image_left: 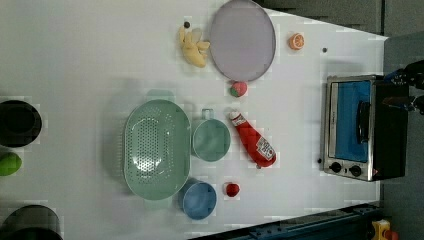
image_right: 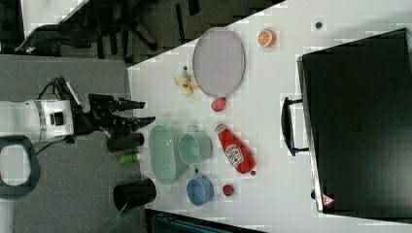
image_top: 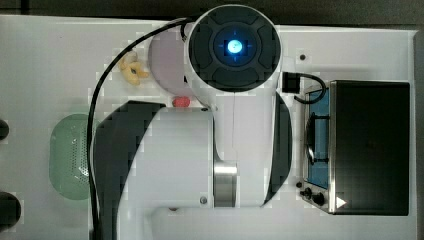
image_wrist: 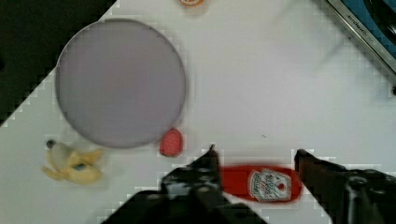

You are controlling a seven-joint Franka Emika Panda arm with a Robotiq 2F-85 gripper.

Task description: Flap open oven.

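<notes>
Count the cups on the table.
2: a green cup between the colander and ketchup bottle; a blue cup at the colander's corner. More may be hidden.

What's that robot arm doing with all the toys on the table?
It isn't holding anything yet. Its pincer hangs open in the air above the white table, over the ketchup bottle. The oven sits at the table's edge with its glass door closed, and the pincer is well away from the door's handle.

Your arm (image_top: 200, 150) is folded over its base, wrist held high. Your gripper (image_right: 138, 111) hangs in the air with its fingers (image_wrist: 205, 163) spread apart, gripping nothing.
</notes>
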